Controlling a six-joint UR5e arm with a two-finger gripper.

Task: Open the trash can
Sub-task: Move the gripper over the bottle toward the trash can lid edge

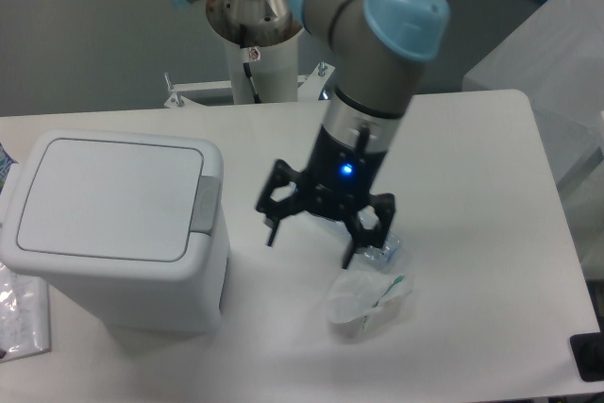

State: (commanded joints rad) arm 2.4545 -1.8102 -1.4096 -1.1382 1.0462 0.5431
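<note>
Gripper (317,233) is hanging over the middle of the table (472,158) with its two black fingers (275,210) spread wide apart, nothing between them, and a little blue light glowing on the wrist just above. It points down and sits off the surface as far as I can tell. So where's the trash can (113,228)? Over on the left side of the table, well to the left of the gripper, with a strip of bare tabletop between them, so no contact at all. It's the big white boxy bin with rounded corners, lid flat and closed, and the grey push tab (204,205) sits on the right edge of the lid, which is the side facing the gripper. That tab is the closest bit of the bin to the nearer finger, still clearly apart from it though. Right under the gripper and arm a clear plastic bottle (385,250) lies on its side, mostly hidden, only one end peeking out by the right finger. Just in front of that there's a crumpled whitish plastic bag (363,299), near the fingers but not touched. Some plastic packaging (21,313) shows at the far left edge, beside the bin.
</note>
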